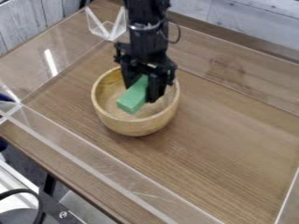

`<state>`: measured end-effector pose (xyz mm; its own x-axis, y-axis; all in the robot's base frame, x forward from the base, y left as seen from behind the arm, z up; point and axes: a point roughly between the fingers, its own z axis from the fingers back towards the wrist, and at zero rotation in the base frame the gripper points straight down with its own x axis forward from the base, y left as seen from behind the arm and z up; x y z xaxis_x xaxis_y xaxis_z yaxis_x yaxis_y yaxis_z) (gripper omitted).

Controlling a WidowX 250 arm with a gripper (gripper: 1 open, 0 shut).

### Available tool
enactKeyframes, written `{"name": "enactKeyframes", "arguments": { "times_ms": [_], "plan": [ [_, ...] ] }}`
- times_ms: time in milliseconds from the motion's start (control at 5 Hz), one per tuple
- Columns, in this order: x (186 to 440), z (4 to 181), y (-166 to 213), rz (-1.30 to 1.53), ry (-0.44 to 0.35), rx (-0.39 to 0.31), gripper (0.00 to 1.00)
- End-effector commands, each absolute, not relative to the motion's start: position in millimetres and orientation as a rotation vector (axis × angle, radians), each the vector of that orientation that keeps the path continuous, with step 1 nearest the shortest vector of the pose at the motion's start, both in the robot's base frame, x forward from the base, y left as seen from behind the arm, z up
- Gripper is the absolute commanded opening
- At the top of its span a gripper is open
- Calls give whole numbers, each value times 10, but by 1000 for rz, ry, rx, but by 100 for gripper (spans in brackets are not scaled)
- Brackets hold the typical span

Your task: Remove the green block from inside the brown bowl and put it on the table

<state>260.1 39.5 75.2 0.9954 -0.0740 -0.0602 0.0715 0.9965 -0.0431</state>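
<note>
The brown bowl (pixel 136 118) sits left of centre on the table (pixel 222 131). Above its inside hangs the green block (pixel 135 96), tilted, its lower end still over the bowl's hollow. My gripper (pixel 145 87) points straight down from the black arm and is shut on the block's upper end, one finger on each side. The block's top end is partly hidden behind the fingers.
Low clear acrylic walls (pixel 47 66) edge the wooden surface on the left, front and back. A clear bracket-like piece (pixel 103 24) stands behind the arm at the back wall. Bare wood lies to the right of the bowl and in front of it.
</note>
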Motion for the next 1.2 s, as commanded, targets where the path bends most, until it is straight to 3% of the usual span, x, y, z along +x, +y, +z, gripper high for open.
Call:
{"name": "enactKeyframes", "arguments": {
  "times_ms": [0, 400, 1000],
  "plan": [
    [2681, 972, 242, -112, -19, -32, 0],
    [2671, 901, -81, -180, -9, -41, 0],
    [2593, 602, -440, -260, 28, -53, 0]
  ]
}}
